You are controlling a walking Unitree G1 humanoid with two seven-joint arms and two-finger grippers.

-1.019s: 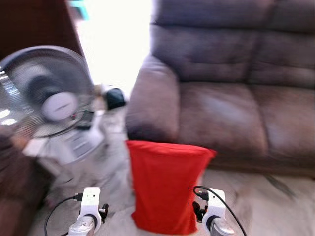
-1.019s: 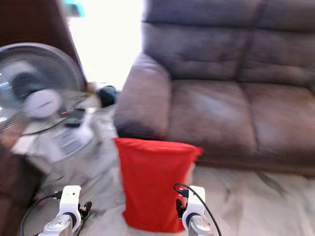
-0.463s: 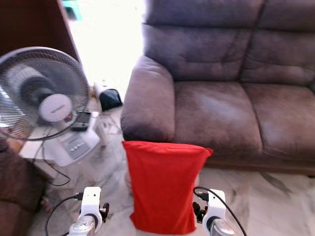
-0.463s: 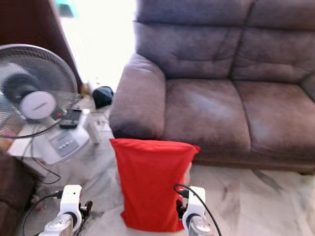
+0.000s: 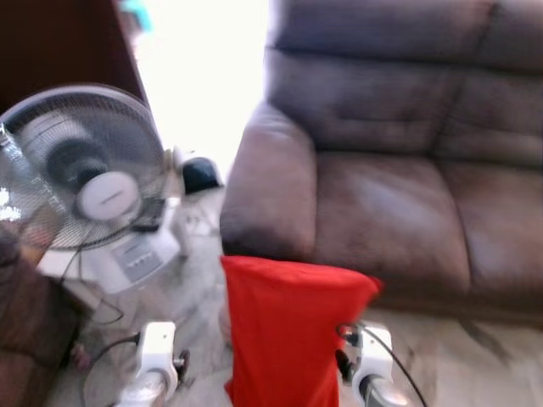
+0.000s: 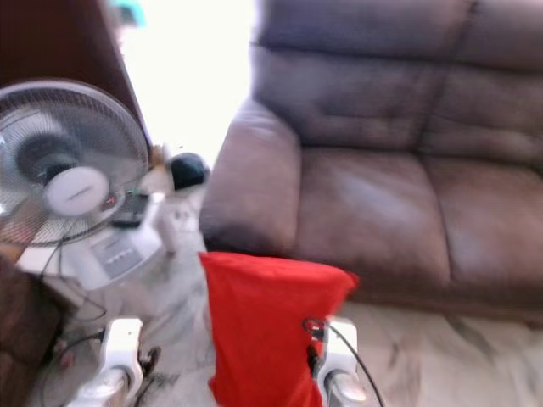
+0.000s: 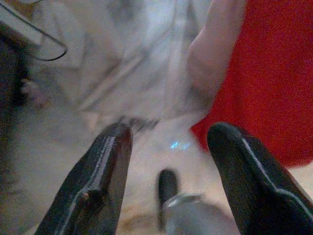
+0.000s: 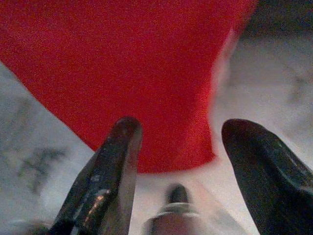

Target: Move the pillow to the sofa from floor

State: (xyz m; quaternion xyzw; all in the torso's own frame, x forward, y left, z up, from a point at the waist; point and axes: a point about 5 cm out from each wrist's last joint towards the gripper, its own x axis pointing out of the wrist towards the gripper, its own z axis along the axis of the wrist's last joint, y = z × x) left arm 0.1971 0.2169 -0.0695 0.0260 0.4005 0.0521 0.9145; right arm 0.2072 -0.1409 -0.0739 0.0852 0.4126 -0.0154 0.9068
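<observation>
- Looking ahead through the head cameras, I see the brown sofa [image 5: 399,170] as the biggest thing, its seat cushions bare and its near armrest rounded; the picture is soft with blur.
- I use that sofa as my landmark: the pale marble floor [image 6: 441,356] runs along its front, and the red pillow [image 5: 284,335] stands upright on that floor just in front of the sofa's left armrest, not on the seat.
- To the left of the sofa, well apart from it, I see a white pedestal fan [image 5: 89,170] with a round grille, and behind it a dark wooden cabinet [image 5: 59,42].
- Between the fan and the sofa's armrest lies a small dark object [image 6: 188,170] I cannot identify.
- My right gripper [image 8: 183,169] hangs low in front of the sofa, its two black fingers spread wide and holding nothing, with the pillow's lower edge just past the fingertips.
- My left gripper [image 7: 168,169] is also low, to the left of the pillow, fingers wide apart and empty, over bare floor with the pillow's edge to one side.
</observation>
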